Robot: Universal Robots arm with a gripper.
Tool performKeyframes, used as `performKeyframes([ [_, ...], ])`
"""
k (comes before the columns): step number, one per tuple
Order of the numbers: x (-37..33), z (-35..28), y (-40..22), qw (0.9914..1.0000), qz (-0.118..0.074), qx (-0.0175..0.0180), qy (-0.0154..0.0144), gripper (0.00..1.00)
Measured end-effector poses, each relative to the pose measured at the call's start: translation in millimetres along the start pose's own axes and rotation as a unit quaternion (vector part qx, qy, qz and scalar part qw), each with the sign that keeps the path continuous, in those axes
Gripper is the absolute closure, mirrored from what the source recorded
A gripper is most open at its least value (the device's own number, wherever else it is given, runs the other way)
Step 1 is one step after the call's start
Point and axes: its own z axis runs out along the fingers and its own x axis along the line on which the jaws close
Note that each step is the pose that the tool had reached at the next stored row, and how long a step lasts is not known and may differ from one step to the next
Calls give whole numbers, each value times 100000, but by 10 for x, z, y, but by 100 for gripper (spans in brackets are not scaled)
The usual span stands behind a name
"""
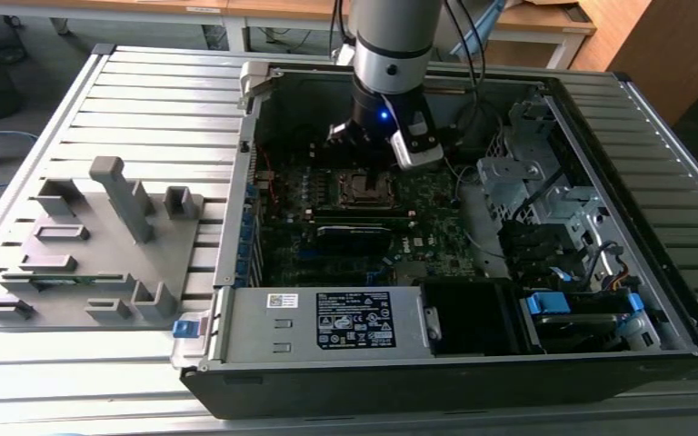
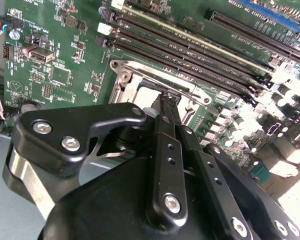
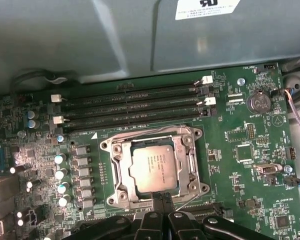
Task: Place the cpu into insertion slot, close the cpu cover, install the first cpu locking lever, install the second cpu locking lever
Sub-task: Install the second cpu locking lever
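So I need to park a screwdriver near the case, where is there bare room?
The slatted table is bare beyond the grey fixture, toward the case's far corner. Inside the computer case it is crowded: the hand sits at the cpu in the insertion slot, hemmed by memory slots.

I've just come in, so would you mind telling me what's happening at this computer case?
A single robot arm reaches into the open computer case. Its gripper is closed, tips together at the edge of the insertion slot on the green motherboard. The cpu already sits in the slot, with the cpu cover lying flat around it. A grey fixture tray sits beside the case.
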Motion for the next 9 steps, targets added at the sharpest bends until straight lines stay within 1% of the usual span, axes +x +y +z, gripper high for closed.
performKeyframes([
  [4, -2, -8, -14, 100000, 4, -16, 5, 89],
  [9, -5, -44, -18, 100000, 0, -30, 11, 89],
])
